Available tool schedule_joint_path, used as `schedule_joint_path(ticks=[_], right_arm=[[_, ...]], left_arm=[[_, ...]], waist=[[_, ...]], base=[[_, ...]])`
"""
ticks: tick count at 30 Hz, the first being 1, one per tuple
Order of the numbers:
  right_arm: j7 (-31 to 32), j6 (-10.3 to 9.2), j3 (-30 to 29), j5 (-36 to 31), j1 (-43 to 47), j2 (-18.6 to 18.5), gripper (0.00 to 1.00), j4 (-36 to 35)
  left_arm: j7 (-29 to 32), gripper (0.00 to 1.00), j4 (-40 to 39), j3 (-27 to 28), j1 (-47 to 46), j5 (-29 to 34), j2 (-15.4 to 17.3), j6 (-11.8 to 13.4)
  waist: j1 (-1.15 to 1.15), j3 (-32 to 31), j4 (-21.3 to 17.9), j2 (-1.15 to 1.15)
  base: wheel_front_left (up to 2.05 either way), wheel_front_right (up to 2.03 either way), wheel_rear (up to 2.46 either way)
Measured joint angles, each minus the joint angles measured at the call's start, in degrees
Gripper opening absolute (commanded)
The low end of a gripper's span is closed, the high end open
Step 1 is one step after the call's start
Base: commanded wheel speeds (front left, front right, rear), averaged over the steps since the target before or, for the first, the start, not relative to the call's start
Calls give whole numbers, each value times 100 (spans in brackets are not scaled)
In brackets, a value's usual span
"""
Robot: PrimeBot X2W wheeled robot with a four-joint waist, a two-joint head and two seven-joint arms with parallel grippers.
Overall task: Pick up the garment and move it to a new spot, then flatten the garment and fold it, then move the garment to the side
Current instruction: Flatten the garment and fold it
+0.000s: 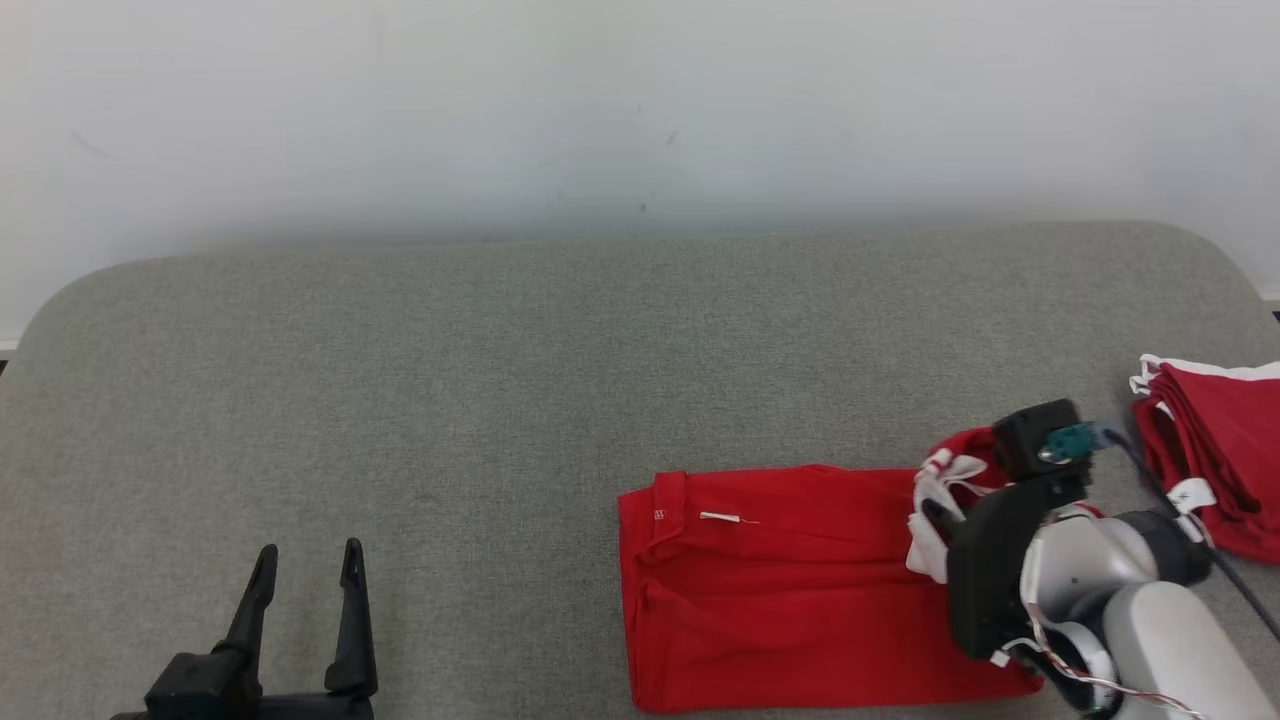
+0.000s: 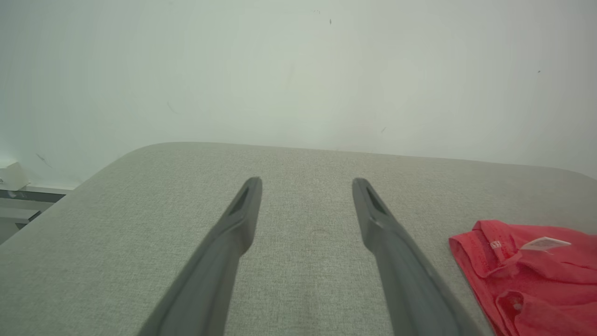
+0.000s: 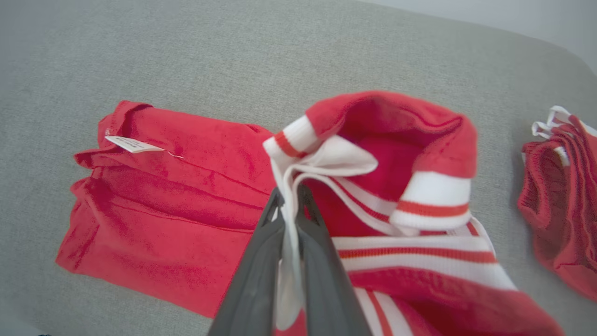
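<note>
A red garment (image 1: 790, 580) with white-and-red striped trim lies folded on the grey cushion, right of centre. In the right wrist view the garment (image 3: 168, 210) spreads left, its striped collar end lifted and curled. My right gripper (image 3: 291, 196) is shut on that white collar edge, which runs down between the fingers. In the head view the right gripper (image 1: 940, 520) sits at the garment's right end, mostly behind its own wrist. My left gripper (image 1: 308, 565) stands open at the lower left, far from the cloth, with nothing between its fingers (image 2: 242, 210). The garment's corner (image 2: 527, 270) shows at the left wrist view's right.
A second folded red garment (image 1: 1215, 450) with white trim lies at the cushion's far right edge, close beside my right arm; it also appears as a red pile (image 3: 559, 219). A pale wall (image 1: 640, 110) rises behind the grey cushion (image 1: 450, 380).
</note>
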Motion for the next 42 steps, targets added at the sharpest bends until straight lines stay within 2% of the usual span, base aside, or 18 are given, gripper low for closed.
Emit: schedule_joint_path(ticks=[8,17,18,19,20,21,27,31,37,38,39,40,42], right_arm=[[-183,-1,1173,279,-591,477,0,960],[-483,-1,1903,564,-1161,846,0,2042],[-514,-1,1971,570,-1205,868,3,2135],[-514,-1,1971,570,-1205,868,12,2135],[-560,-1,2035,595,-1246,887,49,2207],[-621,-1,2085,637,-1286,906,100,2263],[-1202,-1,2230,1022,-1581,1034,100,2386],[-1806,0,1970,1110,-1811,1025,100,2192],[-2390,0,1263,708,-1681,602,100,1976],[-2418,-1,1140,609,-1568,513,74,1950],[-2419,0,1022,493,-1431,420,27,1925],[-2420,-1,892,407,-1283,352,0,1901],[-2364,-1,672,232,-968,208,0,1850]], left_arm=[[0,100,47,-115,-16,-34,-1,8],[0,100,99,-226,-31,-41,-1,0],[0,100,102,-236,-30,-41,-1,0],[0,100,102,-236,-30,-41,-1,0],[0,100,107,-240,-30,-42,-1,0],[0,100,111,-244,-30,-42,-1,0],[0,100,120,-199,-26,-42,-1,1],[0,100,108,-159,-27,-41,-1,1],[0,100,59,-148,-45,-40,-2,0],[0,100,52,-148,-45,-40,-1,0],[0,100,46,-144,-43,-40,-1,1],[0,100,41,-146,-43,-40,-2,1],[0,100,29,-144,-41,-40,-1,3]], waist=[[0,-15,202,0],[0,-4,457,0],[0,-6,477,0],[0,-6,477,0],[0,-9,493,0],[0,-12,506,0],[0,-38,478,0],[0,-48,400,0],[0,-82,287,0],[0,-90,268,0],[0,-97,248,0],[0,-103,230,0],[0,-112,195,0]], base=[[0,0,0],[0,0,0],[0,0,0],[0,0,0],[0,0,0],[0,0,0],[0,0,0],[0,0,0],[0,0,0],[0,0,0],[0,0,0],[0,0,0],[0,0,0]])
